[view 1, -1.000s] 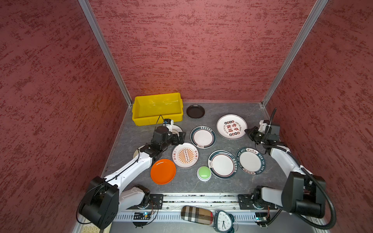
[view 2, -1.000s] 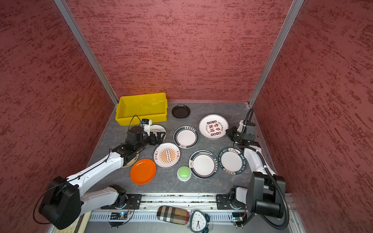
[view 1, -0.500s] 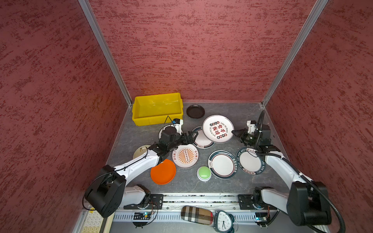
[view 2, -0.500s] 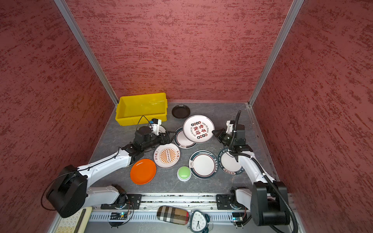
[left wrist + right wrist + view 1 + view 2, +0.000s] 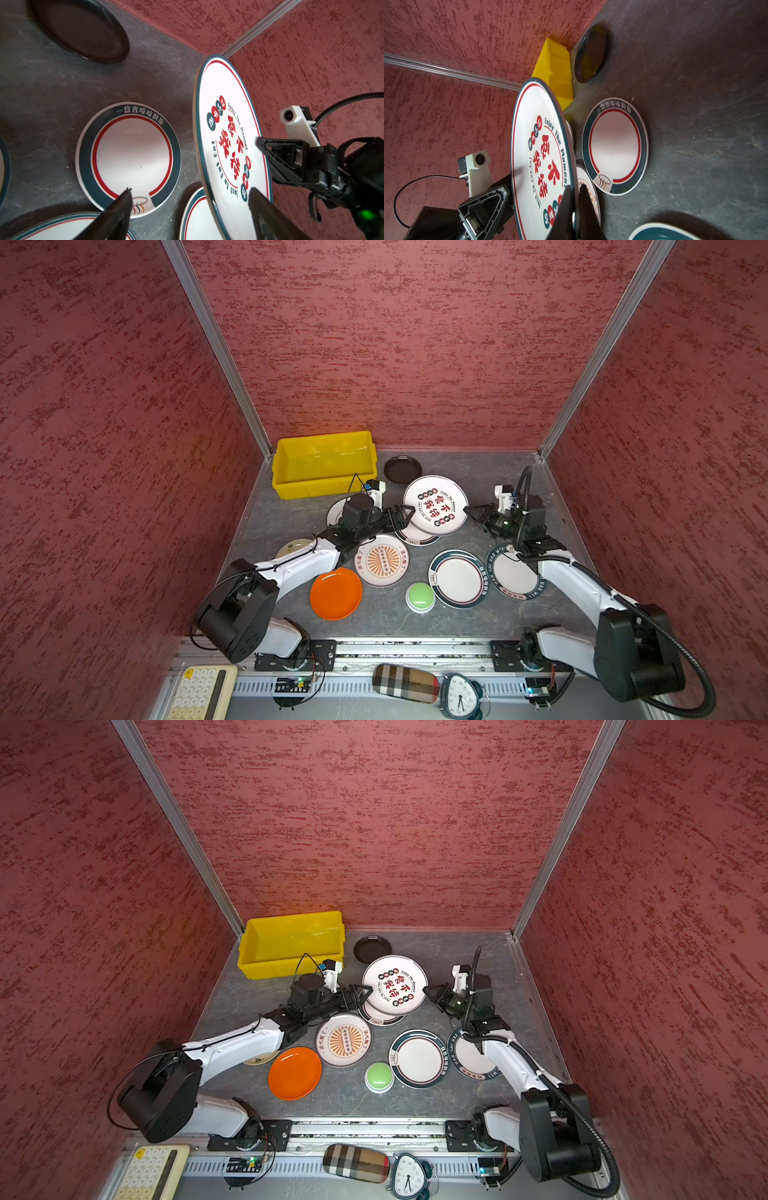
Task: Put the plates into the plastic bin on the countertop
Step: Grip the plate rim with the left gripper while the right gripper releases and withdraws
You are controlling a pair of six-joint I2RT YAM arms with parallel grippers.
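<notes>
A white plate with red Chinese print (image 5: 435,505) (image 5: 395,984) hangs raised and tilted over the middle of the countertop (image 5: 478,472). My right gripper (image 5: 469,512) (image 5: 573,187) is shut on its right rim. My left gripper (image 5: 405,512) (image 5: 190,190) is open, its fingers standing either side of the plate's (image 5: 230,145) opposite rim without pinching it. The yellow plastic bin (image 5: 320,487) (image 5: 556,68) stands at the back left, nothing showing inside. Other plates lie flat: black (image 5: 402,469), sunburst (image 5: 381,560), orange (image 5: 336,593), green-rimmed (image 5: 457,578).
A green dome button (image 5: 420,595) sits at the front between the orange and green-rimmed plates. Another green-rimmed plate (image 5: 513,576) lies under my right arm, and one (image 5: 128,158) lies below the held plate. A cream plate (image 5: 293,548) peeks from under my left arm. Red walls close in three sides.
My right gripper carried the printed plate from the back right to the middle and lifted it. My left gripper swung right to meet its other rim and its jaws narrowed a little.
</notes>
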